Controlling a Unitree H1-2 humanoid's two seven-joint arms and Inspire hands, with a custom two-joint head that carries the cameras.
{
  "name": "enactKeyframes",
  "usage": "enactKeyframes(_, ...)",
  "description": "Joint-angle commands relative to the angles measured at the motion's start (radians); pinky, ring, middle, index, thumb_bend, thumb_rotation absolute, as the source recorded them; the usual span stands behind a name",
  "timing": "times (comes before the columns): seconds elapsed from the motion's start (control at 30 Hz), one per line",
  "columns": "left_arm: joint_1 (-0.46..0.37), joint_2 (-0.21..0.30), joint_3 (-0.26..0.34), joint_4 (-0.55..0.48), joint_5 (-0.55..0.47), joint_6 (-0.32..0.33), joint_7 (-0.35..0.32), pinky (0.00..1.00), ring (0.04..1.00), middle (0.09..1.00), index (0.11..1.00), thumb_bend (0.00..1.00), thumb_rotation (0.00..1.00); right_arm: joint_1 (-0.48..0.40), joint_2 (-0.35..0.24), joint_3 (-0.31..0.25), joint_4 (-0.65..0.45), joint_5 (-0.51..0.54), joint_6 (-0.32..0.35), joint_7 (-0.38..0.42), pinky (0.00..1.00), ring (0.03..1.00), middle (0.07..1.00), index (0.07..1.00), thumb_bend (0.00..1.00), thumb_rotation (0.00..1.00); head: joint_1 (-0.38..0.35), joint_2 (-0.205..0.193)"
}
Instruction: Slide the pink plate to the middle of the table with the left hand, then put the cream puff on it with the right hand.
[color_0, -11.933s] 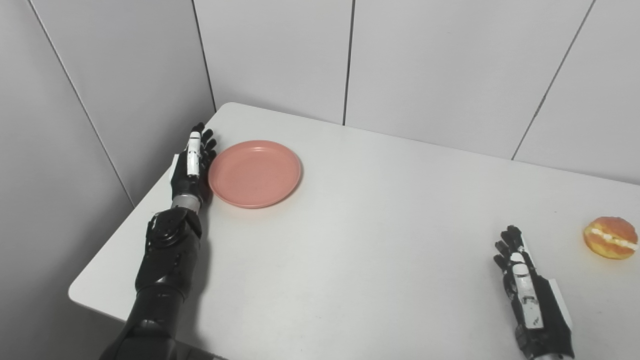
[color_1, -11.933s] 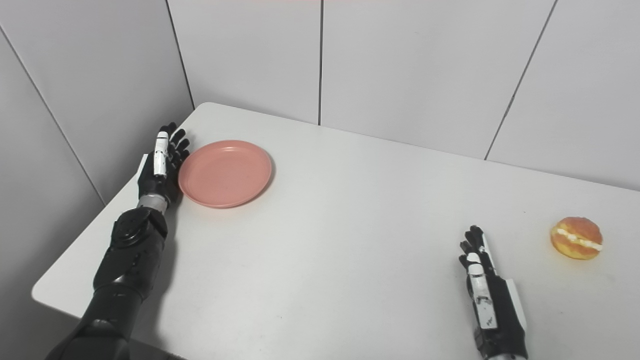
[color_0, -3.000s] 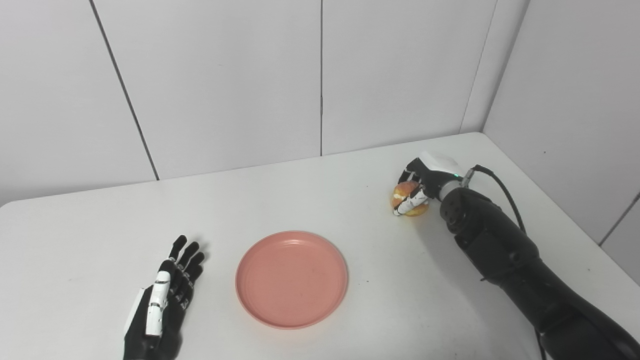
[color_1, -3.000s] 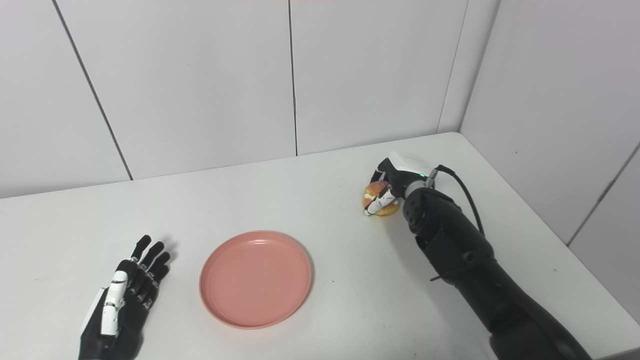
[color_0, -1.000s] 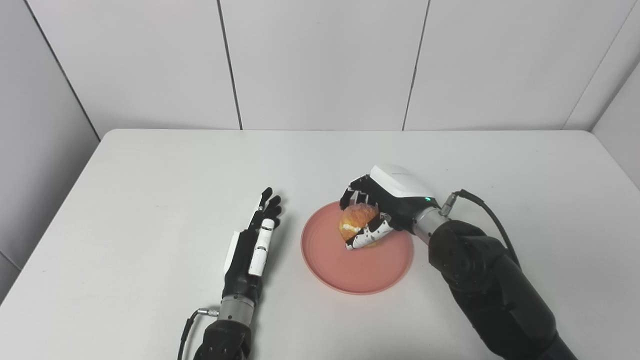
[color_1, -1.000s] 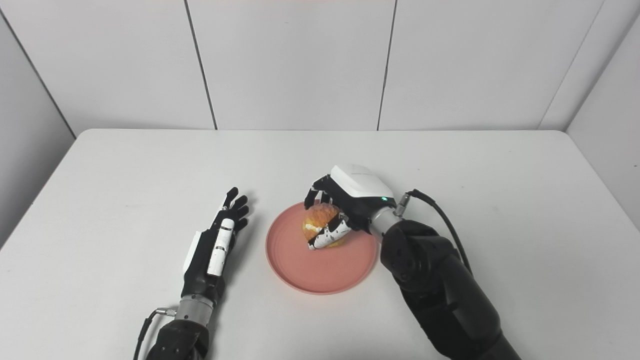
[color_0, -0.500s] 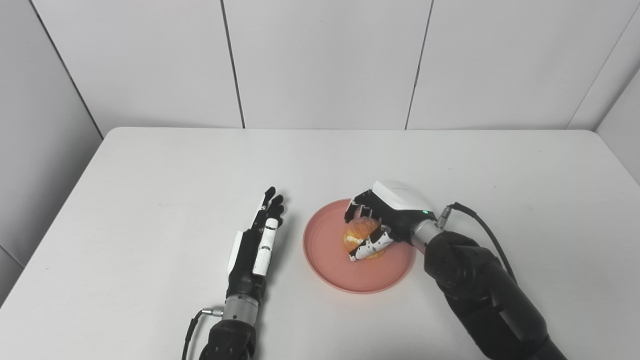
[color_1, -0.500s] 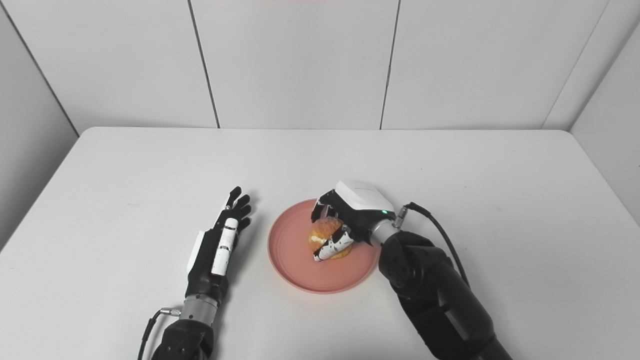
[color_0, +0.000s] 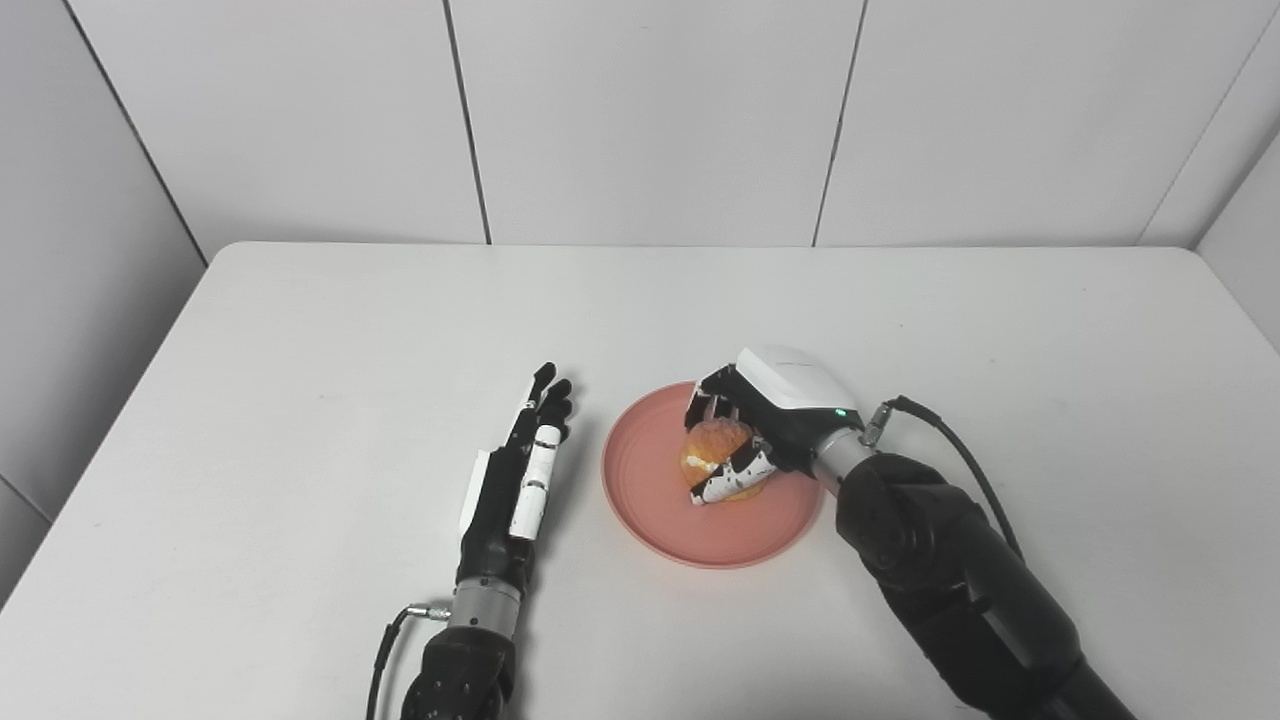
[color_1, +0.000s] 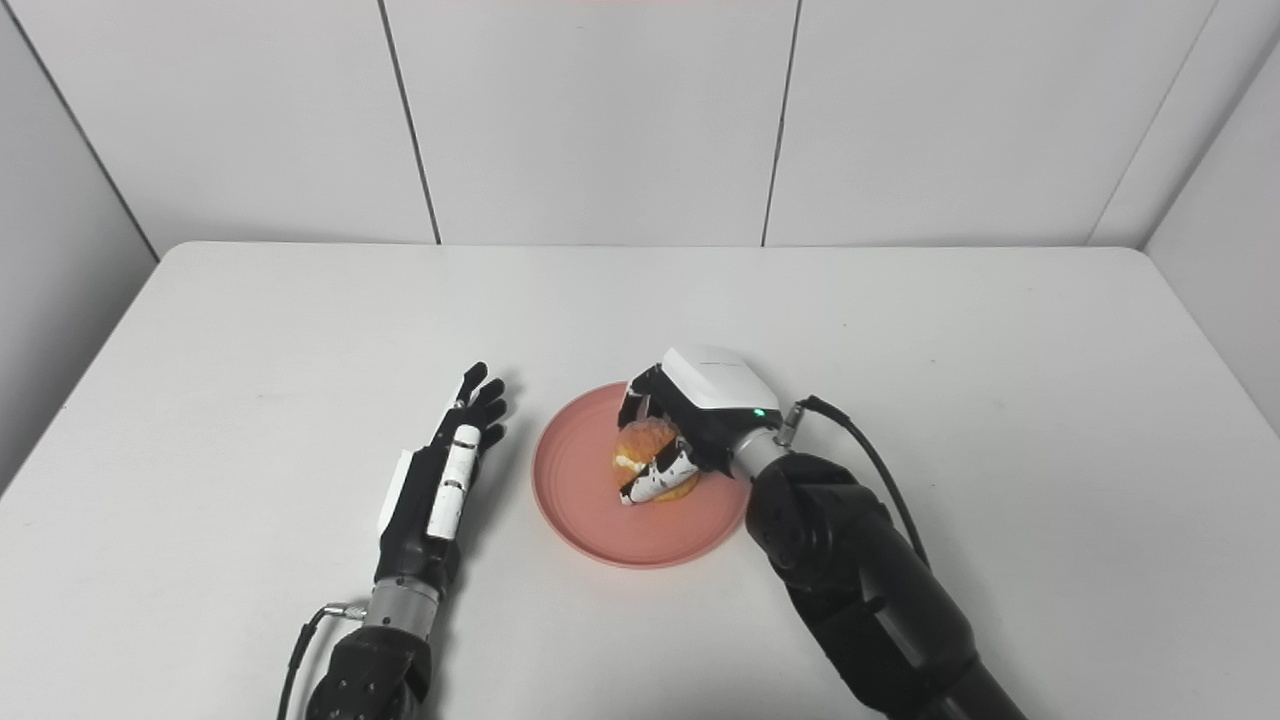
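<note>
Near the middle of the frame your right hand (color_0: 765, 425) is curled around the cream puff (color_0: 712, 458), which sits over the pink plate (color_0: 660, 520) on the white table (color_0: 300, 330); whether it touches the plate is hard to tell. Left of the plate, your left hand (color_0: 515, 475) lies flat, fingers straight, holding nothing.

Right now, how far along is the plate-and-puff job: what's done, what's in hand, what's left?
Done: the pink plate sits near the middle of the table, and the left hand lies open beside it, not touching it. In hand: the right hand is closed on the cream puff, low over the plate; whether it touches the plate is unclear. Left: release the puff and pull the hand away.
</note>
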Motion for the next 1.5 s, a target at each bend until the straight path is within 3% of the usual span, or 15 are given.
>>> enactKeyframes(0.0, 0.025, -0.018, -0.022, 0.003, 0.003, 0.032, -0.009, 0.92, 0.932, 0.936, 0.931, 0.42, 1.00, -0.030, -0.011, 0.016, -0.029, -0.031, -0.012, 0.020, 0.33, 0.441, 0.474, 0.513, 0.52, 0.00, 0.001, 0.001)
enactKeyframes(0.03, 0.025, -0.018, -0.022, 0.003, 0.003, 0.032, -0.009, 0.92, 0.931, 0.936, 0.931, 0.42, 1.00, -0.032, -0.015, 0.020, -0.037, -0.039, -0.004, 0.036, 0.39, 0.518, 0.589, 0.505, 0.52, 0.07, 0.000, 0.000)
enactKeyframes(0.1, 0.025, -0.019, -0.022, 0.001, 0.002, 0.034, -0.009, 0.92, 0.929, 0.935, 0.929, 0.42, 1.00, -0.036, -0.018, 0.023, -0.049, -0.049, 0.015, 0.066, 0.42, 0.572, 0.715, 0.715, 0.67, 0.15, 0.000, 0.002)
enactKeyframes(0.2, 0.026, -0.021, -0.022, -0.003, 0.000, 0.039, -0.008, 0.92, 0.928, 0.933, 0.928, 0.43, 1.00, -0.041, -0.020, 0.020, -0.071, -0.062, 0.038, 0.114, 0.44, 0.637, 0.816, 0.845, 0.76, 0.25, -0.001, 0.003)
enactKeyframes(0.33, 0.026, -0.021, -0.022, -0.005, 0.004, 0.042, -0.007, 0.91, 0.927, 0.933, 0.928, 0.43, 1.00, -0.048, -0.024, 0.015, -0.097, -0.081, 0.051, 0.167, 0.49, 0.707, 0.857, 0.887, 0.80, 0.30, -0.002, 0.003)
enactKeyframes(0.53, 0.025, -0.020, -0.021, -0.006, 0.001, 0.045, -0.012, 0.92, 0.930, 0.937, 0.932, 0.42, 1.00, -0.055, -0.024, -0.002, -0.142, -0.094, 0.059, 0.209, 0.54, 0.761, 0.872, 0.911, 0.88, 0.37, -0.004, 0.004)
enactKeyframes(0.87, 0.025, -0.014, -0.017, -0.002, -0.011, 0.039, -0.019, 0.92, 0.928, 0.935, 0.931, 0.43, 1.00, -0.054, -0.028, -0.045, -0.203, -0.093, 0.063, 0.218, 0.53, 0.760, 0.865, 0.925, 0.96, 0.49, -0.011, 0.004)
enactKeyframes(1.2, 0.023, -0.003, -0.017, 0.001, -0.017, 0.034, -0.020, 0.92, 0.929, 0.934, 0.930, 0.43, 1.00, -0.014, -0.029, -0.199, -0.365, 0.002, 0.033, 0.137, 0.49, 0.710, 0.862, 0.958, 0.95, 0.58, -0.020, 0.004)
enactKeyframes(1.3, 0.024, 0.000, -0.016, 0.001, -0.017, 0.031, -0.020, 0.92, 0.927, 0.933, 0.929, 0.44, 1.00, -0.001, -0.043, -0.243, -0.403, 0.037, 0.013, 0.107, 0.55, 0.704, 0.841, 0.959, 0.92, 0.65, -0.023, 0.005)
enactKeyframes(1.47, 0.023, 0.006, -0.015, 0.008, -0.021, 0.019, -0.024, 0.92, 0.928, 0.935, 0.932, 0.44, 1.00, 0.054, -0.019, -0.341, -0.439, 0.153, -0.005, 0.018, 0.57, 0.700, 0.811, 0.928, 0.87, 0.67, -0.026, 0.006)
